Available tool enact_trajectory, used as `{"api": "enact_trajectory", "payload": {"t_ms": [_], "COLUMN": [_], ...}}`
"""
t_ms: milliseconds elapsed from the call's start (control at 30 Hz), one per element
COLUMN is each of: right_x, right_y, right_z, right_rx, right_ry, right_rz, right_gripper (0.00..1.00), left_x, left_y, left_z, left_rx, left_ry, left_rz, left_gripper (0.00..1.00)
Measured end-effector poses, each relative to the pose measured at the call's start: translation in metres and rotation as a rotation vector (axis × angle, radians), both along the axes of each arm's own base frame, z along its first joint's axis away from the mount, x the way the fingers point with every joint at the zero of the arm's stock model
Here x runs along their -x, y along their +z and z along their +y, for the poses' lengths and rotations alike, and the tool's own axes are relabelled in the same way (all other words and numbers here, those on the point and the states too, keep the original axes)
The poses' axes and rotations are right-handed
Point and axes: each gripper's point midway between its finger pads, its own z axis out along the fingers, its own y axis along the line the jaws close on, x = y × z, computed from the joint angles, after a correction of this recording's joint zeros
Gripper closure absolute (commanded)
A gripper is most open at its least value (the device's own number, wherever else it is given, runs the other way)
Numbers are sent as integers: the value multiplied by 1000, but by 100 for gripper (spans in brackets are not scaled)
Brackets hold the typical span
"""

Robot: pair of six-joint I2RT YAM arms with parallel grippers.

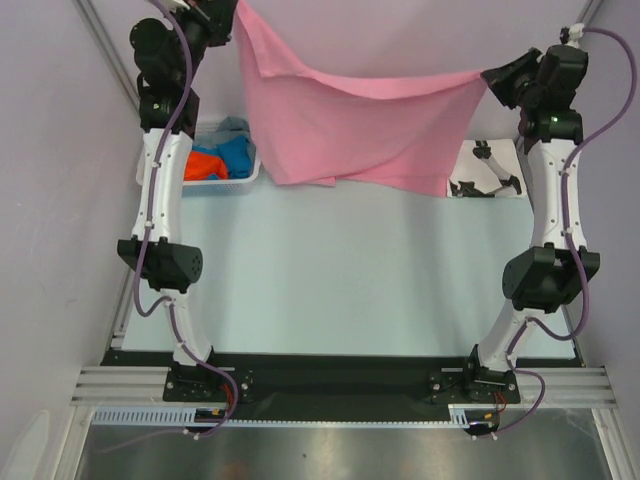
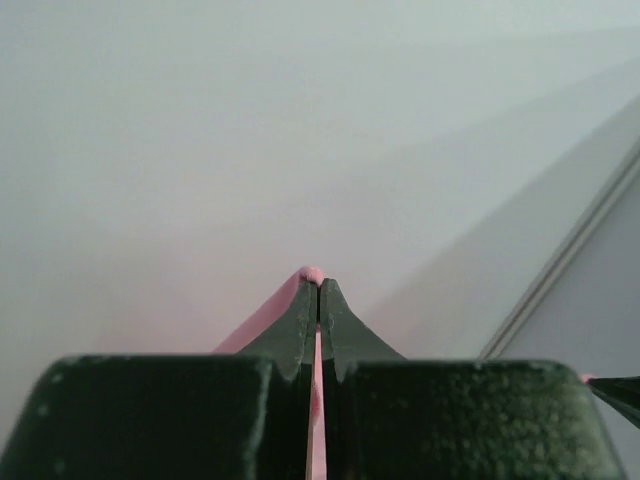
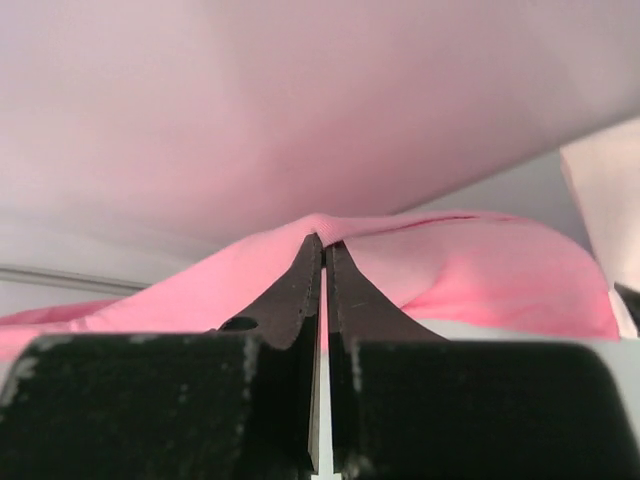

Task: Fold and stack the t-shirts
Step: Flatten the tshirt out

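Note:
The pink t-shirt (image 1: pixel 350 125) hangs spread in the air above the far half of the table, held at two upper corners. My left gripper (image 1: pixel 232 18) is shut on its left corner; in the left wrist view a strip of pink cloth (image 2: pixel 316 400) shows between the closed jaws of that gripper (image 2: pixel 318 285). My right gripper (image 1: pixel 488 78) is shut on the right corner; in the right wrist view pink cloth (image 3: pixel 470 270) bunches around the tips of that gripper (image 3: pixel 324 243). Orange, blue and grey shirts (image 1: pixel 218 158) lie in the basket. A white shirt with black print (image 1: pixel 488 170) lies at the far right.
The white lattice basket (image 1: pixel 252 172) stands at the far left of the table, behind the left arm. The pale table surface (image 1: pixel 340 280) stretches from the hanging shirt to the arm bases. Walls close in on the left and right.

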Motion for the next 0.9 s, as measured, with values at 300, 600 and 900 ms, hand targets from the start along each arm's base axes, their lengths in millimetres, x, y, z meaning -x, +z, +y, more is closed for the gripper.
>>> {"api": "enact_trajectory", "payload": {"t_ms": [300, 600, 900], "right_x": [83, 120, 70], "right_y": [95, 145, 147], "right_z": [-19, -39, -60], "right_rx": [99, 134, 118], "right_ry": [-73, -125, -143], "right_rz": [-192, -322, -362], "right_gripper": [100, 100, 100], "left_x": [53, 117, 136], "left_y": [61, 112, 153], "left_z": [-3, 11, 24], "left_rx": [27, 35, 80], "left_ry": [-102, -80, -33], "left_rz": [-157, -258, -414], "left_gripper": [100, 100, 100]}}
